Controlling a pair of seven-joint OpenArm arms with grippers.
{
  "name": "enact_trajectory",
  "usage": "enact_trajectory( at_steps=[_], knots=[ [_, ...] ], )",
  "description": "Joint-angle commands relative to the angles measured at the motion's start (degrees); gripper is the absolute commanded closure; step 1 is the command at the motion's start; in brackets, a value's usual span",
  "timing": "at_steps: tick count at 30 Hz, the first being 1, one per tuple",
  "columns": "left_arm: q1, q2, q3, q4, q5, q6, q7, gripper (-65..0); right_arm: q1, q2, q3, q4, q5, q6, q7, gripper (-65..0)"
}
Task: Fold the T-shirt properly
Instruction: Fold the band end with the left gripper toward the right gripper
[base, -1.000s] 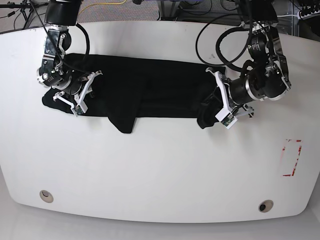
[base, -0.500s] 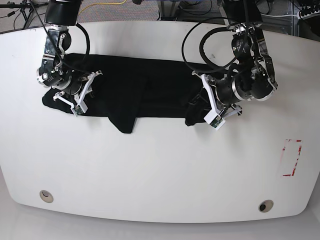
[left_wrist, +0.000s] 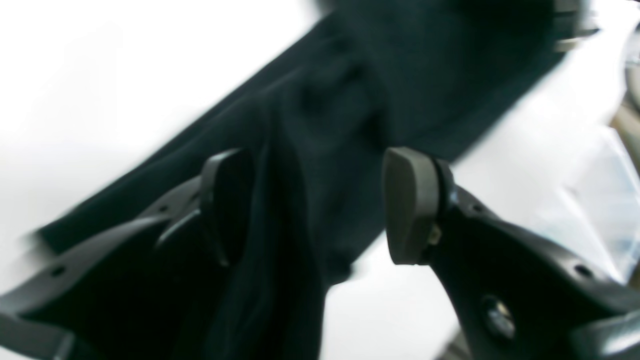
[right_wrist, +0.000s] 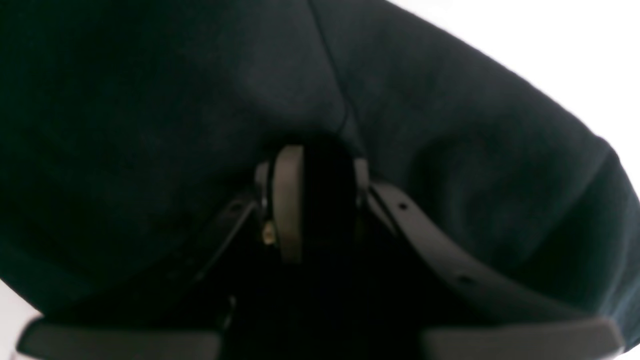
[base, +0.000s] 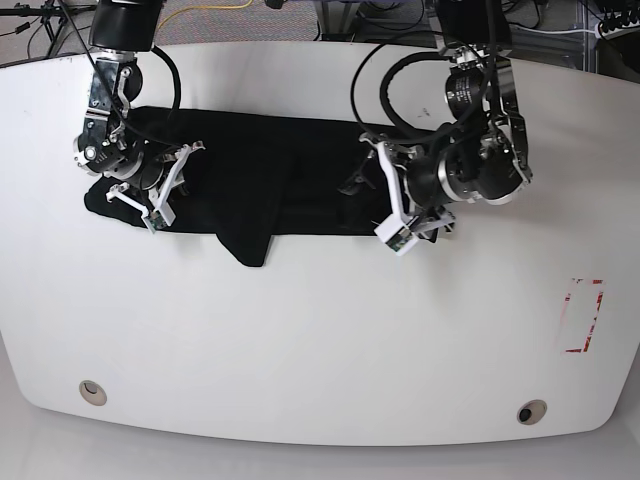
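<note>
T-shirt (base: 270, 185) is stretched lengthwise across the table; one end is pinched by the right gripper (base: 160, 190), the other released beneath the left gripper's (base: 385, 195) parted jaws.

The large cloth T-shirt (base: 270, 185) shows plain black, no print visible; the broad rounded table (base: 300, 340) is white, bearing a red rectangular outline mark (base: 585, 315) near its right edge

1 T-shirt (base: 270, 180), 2 claws: left (base: 385, 190), right (base: 165, 185), 1 table (base: 320, 340).
</note>
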Motion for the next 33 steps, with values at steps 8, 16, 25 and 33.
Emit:
enact_trajectory(
  at_steps=[8,16,25,33],
  knots=[
    [-5.2,0.9,-5.8,1.3,-8.6,-0.1,-1.1,-38.1,0.3,-0.6,0.1,1.8,-0.6,0.1,-0.7,-13.0],
    [-7.6,-0.3,-13.1,0.6,-8.5,-0.1,-1.1,-38.1,-0.8,-1.2,0.0,2.8,-0.7,0.1,-0.7,-13.0],
    [-5.3,-7.3,-11.2,-5.8,-3.8,-0.1,-2.9,-35.1,-1.1,-1.3,0.0,6.4,-0.3,0.1,-0.7,-13.0],
    [-1.1,-11.4,-10.4,-12.8,0.1,-0.1,-11.3,-14.0,-0.7,-1.7,0.0,16.4,-0.2,0.1,-7.2,-13.5]
  ],
)
